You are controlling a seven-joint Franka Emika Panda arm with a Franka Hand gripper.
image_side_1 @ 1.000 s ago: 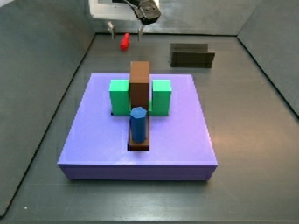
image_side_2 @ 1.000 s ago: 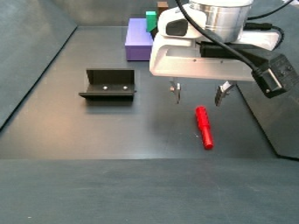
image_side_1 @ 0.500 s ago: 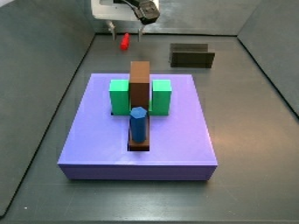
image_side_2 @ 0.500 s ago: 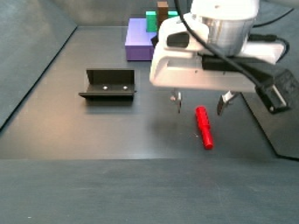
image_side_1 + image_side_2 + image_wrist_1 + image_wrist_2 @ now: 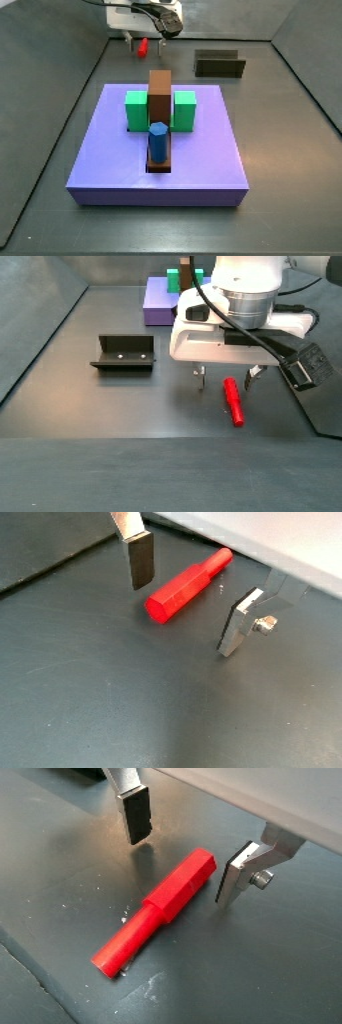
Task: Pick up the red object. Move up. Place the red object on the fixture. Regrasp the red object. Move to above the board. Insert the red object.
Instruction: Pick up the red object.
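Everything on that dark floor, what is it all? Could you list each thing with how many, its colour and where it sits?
Red object: one, bright red, lying flat on the floor between the open fingers.
Fixture: one, dark, standing on the floor apart from the board.
Board: one, lavender slab on the floor.
Green blocks: two, on the board, either side of the brown bar.
Brown bar: one, along the board's middle.
Blue cylinder: one, upright on the board.
Gripper: one, silver fingers, low over the red object, not gripping.
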